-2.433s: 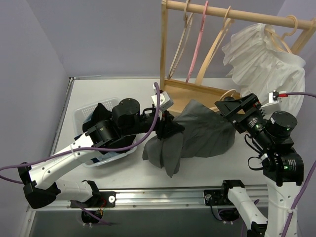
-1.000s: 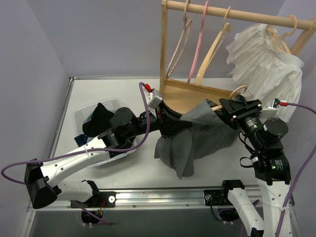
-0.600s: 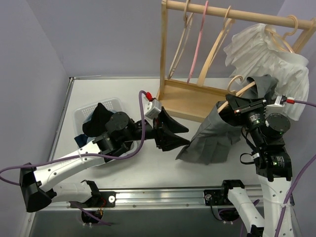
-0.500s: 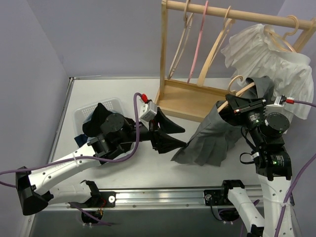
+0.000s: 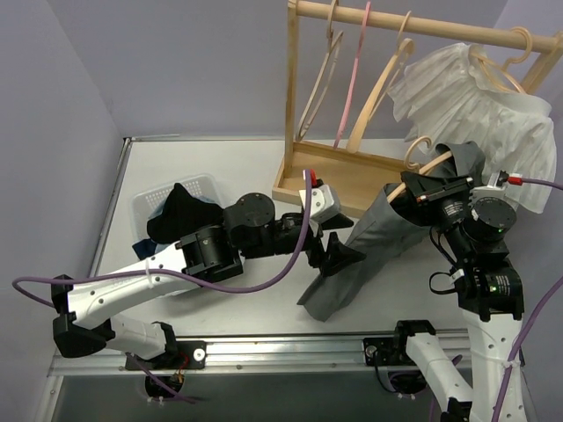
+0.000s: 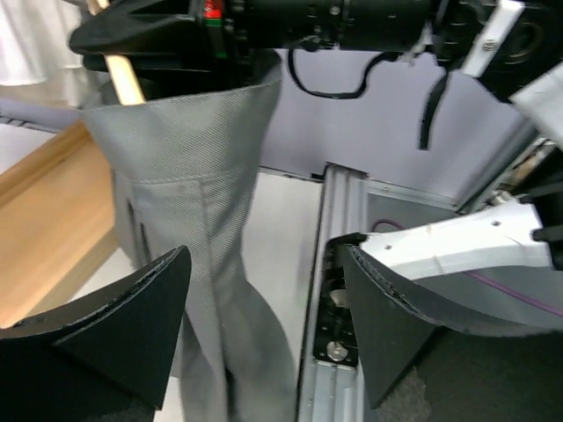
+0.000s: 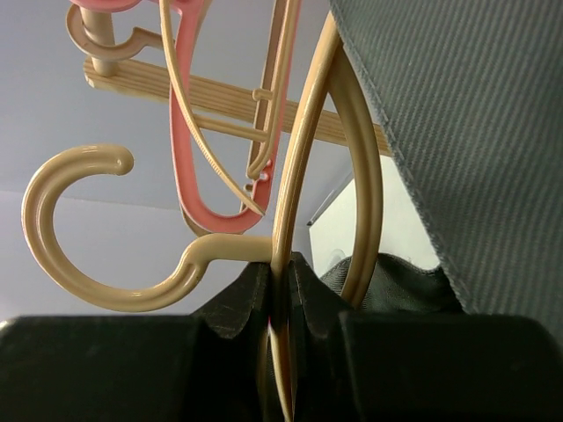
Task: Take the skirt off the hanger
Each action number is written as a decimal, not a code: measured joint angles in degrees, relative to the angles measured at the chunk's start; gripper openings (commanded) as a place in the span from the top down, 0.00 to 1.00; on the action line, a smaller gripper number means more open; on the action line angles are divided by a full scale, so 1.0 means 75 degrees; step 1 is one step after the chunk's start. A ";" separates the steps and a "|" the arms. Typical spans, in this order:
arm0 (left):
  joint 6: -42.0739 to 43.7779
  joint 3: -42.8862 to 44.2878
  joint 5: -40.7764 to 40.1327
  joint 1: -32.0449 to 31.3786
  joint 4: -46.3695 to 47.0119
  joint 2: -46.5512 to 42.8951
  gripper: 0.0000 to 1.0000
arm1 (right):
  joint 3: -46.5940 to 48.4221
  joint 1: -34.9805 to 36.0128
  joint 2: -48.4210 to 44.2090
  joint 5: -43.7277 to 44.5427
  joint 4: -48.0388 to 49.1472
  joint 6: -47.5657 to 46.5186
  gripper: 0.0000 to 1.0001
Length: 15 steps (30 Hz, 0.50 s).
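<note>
Since half a second ago the left arm has swung to the right, bringing the left claw [image 5: 339,258] up against the hanging skirt [image 5: 365,237], which now drapes in a narrower fall; the right arm has kept its place.

From above, the right claw [image 5: 412,187] holds the wooden hanger [image 5: 435,164] tilted above the desk [image 5: 202,158], in front of the wooden rack [image 5: 290,97]. The grey pleated skirt hangs from the hanger, and its hem reaches down toward the desk's near edge. A white blouse [image 5: 475,97] hangs on the rack behind the right arm. A basket [image 5: 141,204] with dark clothing sits at the left.

On the left wrist camera, the left claw [image 6: 264,334] has its jaws wide apart. The skirt [image 6: 185,193] hangs in the gap, closer to the left-hand finger [image 6: 123,334]; whether cloth and finger touch cannot be told. The hanger [image 6: 123,75] shows as a pale bar at the skirt's top. A metal rail [image 6: 339,264] runs along the desk edge.

On the right wrist camera, the right claw [image 7: 280,290] is clamped on the hanger [image 7: 295,176] just beside its hook. The skirt [image 7: 457,132] fills the right side of this view. A pink hanger [image 7: 211,176] hangs on the rack beyond.
</note>
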 measured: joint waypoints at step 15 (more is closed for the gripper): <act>0.0889 0.2107 -0.1585 -0.0388 -0.1151 0.1941 0.12 | 0.0219 0.0000 0.0032 0.0000 -0.0271 -0.0050 1.00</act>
